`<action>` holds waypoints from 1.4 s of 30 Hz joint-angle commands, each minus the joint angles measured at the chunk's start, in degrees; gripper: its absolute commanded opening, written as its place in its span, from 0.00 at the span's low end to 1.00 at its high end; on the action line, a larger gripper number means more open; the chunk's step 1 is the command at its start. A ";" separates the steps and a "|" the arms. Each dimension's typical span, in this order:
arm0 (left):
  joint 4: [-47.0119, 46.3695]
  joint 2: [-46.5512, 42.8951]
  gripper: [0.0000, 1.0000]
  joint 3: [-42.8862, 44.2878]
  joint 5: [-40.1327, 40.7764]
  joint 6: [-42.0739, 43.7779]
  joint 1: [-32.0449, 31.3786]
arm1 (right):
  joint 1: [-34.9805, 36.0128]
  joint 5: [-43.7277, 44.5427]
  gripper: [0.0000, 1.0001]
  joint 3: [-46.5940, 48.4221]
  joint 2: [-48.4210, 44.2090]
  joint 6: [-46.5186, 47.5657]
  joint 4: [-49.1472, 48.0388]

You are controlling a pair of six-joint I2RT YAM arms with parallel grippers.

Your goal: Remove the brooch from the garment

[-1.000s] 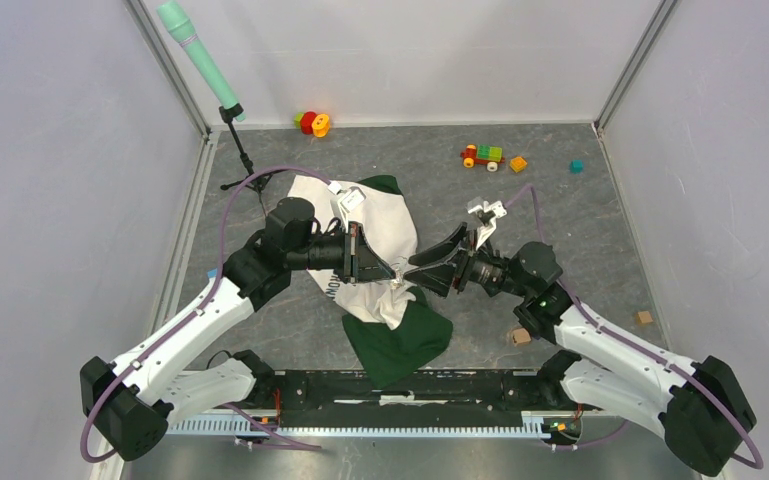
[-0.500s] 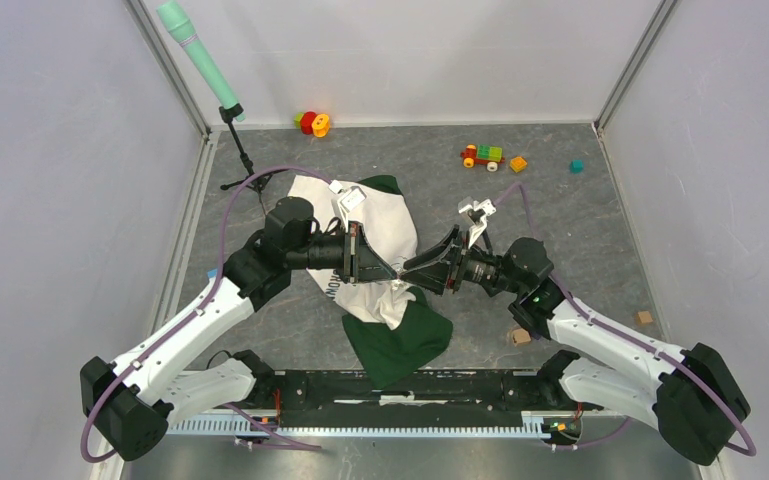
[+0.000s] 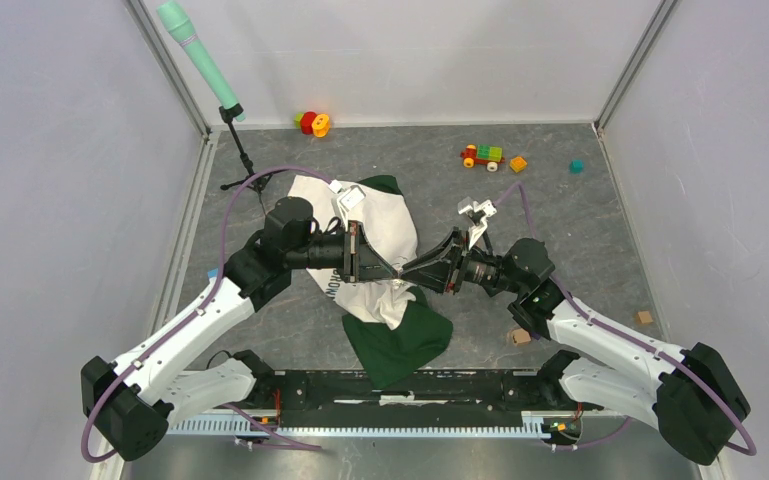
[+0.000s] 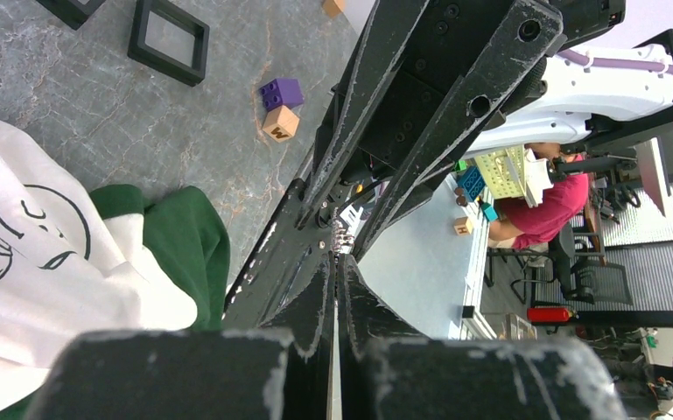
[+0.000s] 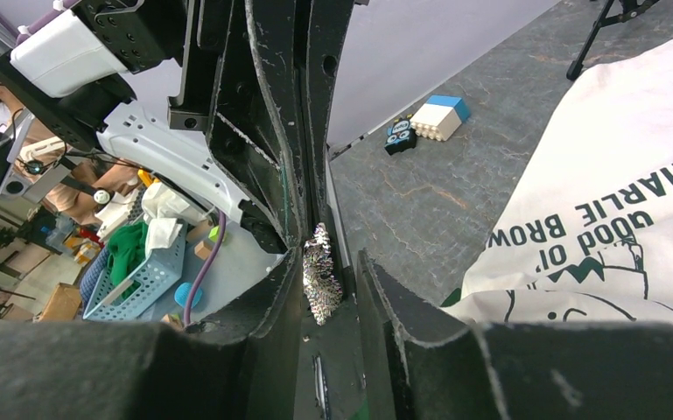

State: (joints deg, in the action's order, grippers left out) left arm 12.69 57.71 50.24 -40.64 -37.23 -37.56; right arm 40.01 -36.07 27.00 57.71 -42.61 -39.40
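**Operator:** How do my grippers stand?

**Spotter:** Your left gripper (image 4: 337, 255) is pressed together on the brooch (image 5: 319, 278), a small glittering beaded piece pinched at its tips. Your right gripper (image 5: 331, 262) has its fingers apart, one on each side of that brooch and, as far as I can see, not touching it.

**Operator:** And the garment?

**Spotter:** The garment (image 3: 378, 222) lies crumpled on the bench (image 3: 580, 230), left of the middle and running toward the near edge. Your grippers meet above its right border.

**Operator:** Which step is this?

**Spotter:** I judge it a handover or a pull-off. I cannot tell whether the pin is through cloth. Next, close your right gripper squarely on the brooch, then draw the two apart slowly.
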 commanded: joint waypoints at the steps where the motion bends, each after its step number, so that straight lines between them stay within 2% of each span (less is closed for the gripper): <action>1: -3.60 -0.41 0.02 0.12 -2.77 -2.49 0.21 | -0.05 0.47 0.32 1.30 -0.28 1.56 -0.25; 8: -3.82 -0.41 0.02 -0.01 -2.60 -2.65 0.21 | -0.08 0.61 0.29 1.21 -0.69 1.98 0.06; 20: -12.13 0.42 0.02 -2.60 -4.44 -9.11 0.21 | 0.95 1.14 0.24 1.39 -0.20 2.07 -0.81; 28: -9.98 0.50 0.02 -1.37 -3.53 -7.97 0.21 | 1.02 1.40 0.21 1.89 -1.24 3.15 0.99; 30: -6.94 0.47 0.02 -0.49 -2.36 -6.03 0.27 | 1.08 1.77 0.25 2.49 -1.86 4.12 2.70; 31: -4.81 0.43 0.02 0.04 -1.41 -4.64 0.25 | 1.04 1.99 0.34 2.84 -2.17 4.53 3.63; 33: -2.00 0.30 0.02 0.73 -0.11 -2.70 0.30 | 1.04 2.31 0.40 3.30 -2.68 5.38 5.10; 42: -1.04 0.25 0.02 1.28 0.00 -2.10 0.28 | 1.02 2.18 0.28 3.50 -2.02 5.83 5.58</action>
State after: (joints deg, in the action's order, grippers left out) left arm 11.25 58.37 48.82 -40.42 -41.50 -37.08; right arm 40.84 -34.48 28.18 55.86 -38.00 -33.71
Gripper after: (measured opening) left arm 0.029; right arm 0.307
